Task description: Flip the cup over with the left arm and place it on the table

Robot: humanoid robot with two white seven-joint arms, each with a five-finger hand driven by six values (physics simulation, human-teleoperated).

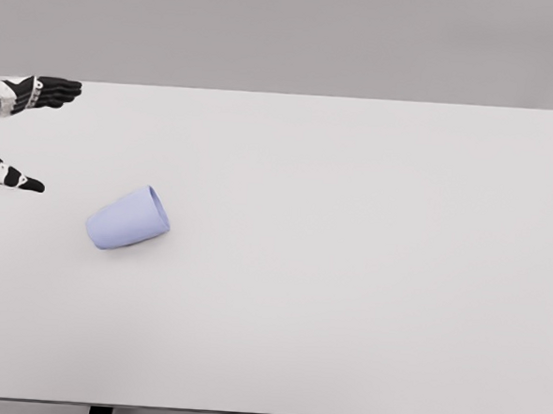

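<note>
A pale lavender cup lies on its side on the white table, left of the middle, its wider rim end pointing up and to the right. My left hand reaches in at the far left edge, above and to the left of the cup and apart from it. Its black fingers are stretched out and the thumb is spread well away from them, with nothing held. Most of the left arm is cut off by the picture's edge. The right arm does not show.
The white table fills most of the view, with its far edge near the top and its front edge at the bottom. Two dark table legs show below the front edge.
</note>
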